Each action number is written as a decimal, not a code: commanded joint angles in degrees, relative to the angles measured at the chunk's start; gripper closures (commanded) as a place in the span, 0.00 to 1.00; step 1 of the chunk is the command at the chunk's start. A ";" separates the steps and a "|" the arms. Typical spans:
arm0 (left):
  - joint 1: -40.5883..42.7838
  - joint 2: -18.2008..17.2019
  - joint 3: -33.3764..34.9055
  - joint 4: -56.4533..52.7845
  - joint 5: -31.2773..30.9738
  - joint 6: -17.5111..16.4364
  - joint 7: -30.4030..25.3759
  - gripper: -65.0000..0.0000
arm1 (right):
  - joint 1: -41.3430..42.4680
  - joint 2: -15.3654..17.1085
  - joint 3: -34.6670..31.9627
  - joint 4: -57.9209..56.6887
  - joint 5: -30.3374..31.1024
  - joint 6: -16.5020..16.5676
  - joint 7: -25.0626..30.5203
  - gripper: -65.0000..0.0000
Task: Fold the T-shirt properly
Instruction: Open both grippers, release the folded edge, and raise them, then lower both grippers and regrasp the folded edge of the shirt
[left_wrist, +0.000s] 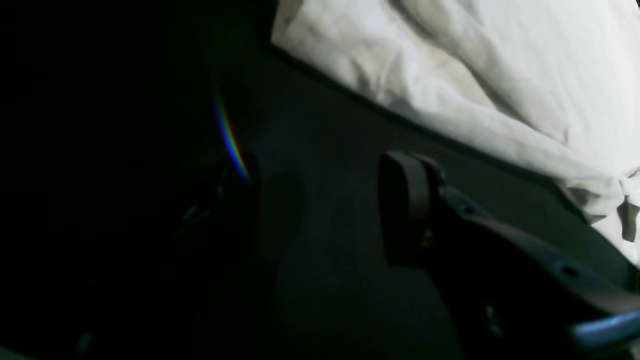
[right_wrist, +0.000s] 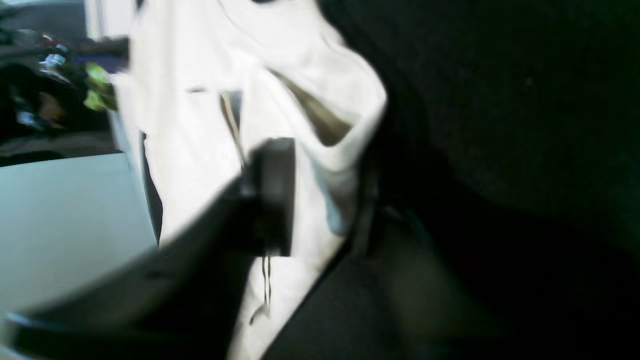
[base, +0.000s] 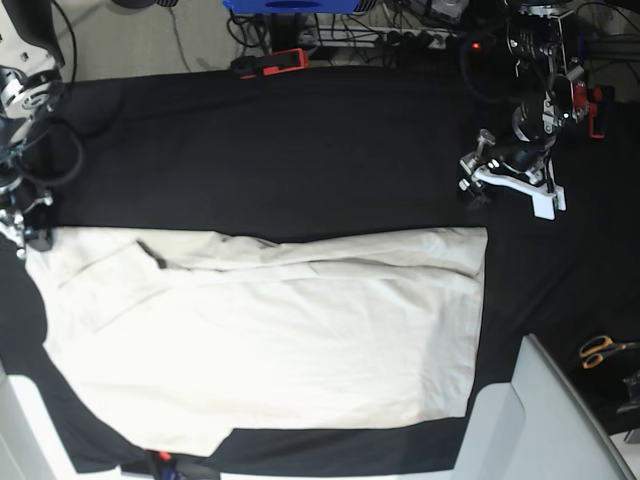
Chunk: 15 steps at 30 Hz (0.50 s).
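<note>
T-shirt spread flat on black table. Right end effector seen closing on T-shirt's edge at base view's left. Left end effector held apart, part open, nothing gripped.

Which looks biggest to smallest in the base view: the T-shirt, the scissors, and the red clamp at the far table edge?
1. T-shirt, by far the largest.
2. Red clamp.
3. Scissors, only a bit smaller than the clamp, so that ranking is unsure.

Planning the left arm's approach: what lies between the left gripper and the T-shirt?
Only bare black table cloth separates the left gripper from the T-shirt, clearest in the base view.
</note>
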 joint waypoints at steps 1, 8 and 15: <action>-0.35 -0.11 -0.30 0.98 -0.83 -0.57 -0.96 0.43 | 0.55 0.61 -0.05 0.19 0.54 0.31 -0.29 0.97; -0.35 0.16 -0.38 0.81 -6.02 -0.92 -1.31 0.39 | 0.64 0.61 -0.05 0.19 0.54 0.31 -0.29 1.00; -3.69 -0.28 -2.67 -5.17 -9.36 -0.92 -4.65 0.23 | 0.38 0.61 -0.05 0.19 0.54 0.31 -0.29 1.00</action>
